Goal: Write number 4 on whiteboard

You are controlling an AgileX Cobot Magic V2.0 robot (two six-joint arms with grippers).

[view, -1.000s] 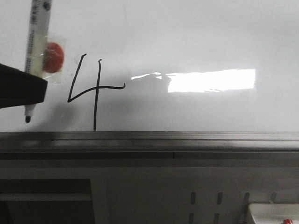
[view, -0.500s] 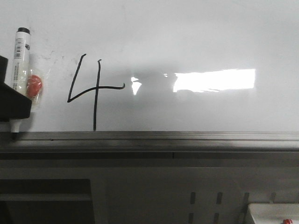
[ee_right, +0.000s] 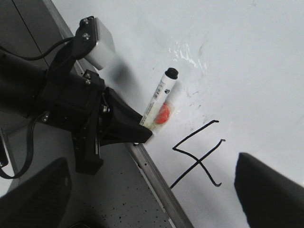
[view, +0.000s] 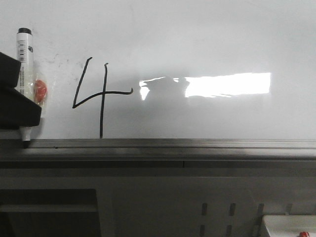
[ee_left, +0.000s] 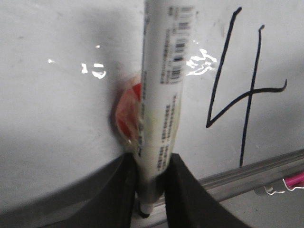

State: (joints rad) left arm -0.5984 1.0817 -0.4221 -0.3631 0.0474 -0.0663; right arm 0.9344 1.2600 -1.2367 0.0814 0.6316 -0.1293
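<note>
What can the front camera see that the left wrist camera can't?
Only the front view shows the bright window glare on the whiteboard and the grey cabinet front under the ledge. Only the left wrist view shows the left gripper up close, shut on the marker, plus something pink below the ledge. Both show the number 4, the marker with its red patch, and the metal ledge.
</note>
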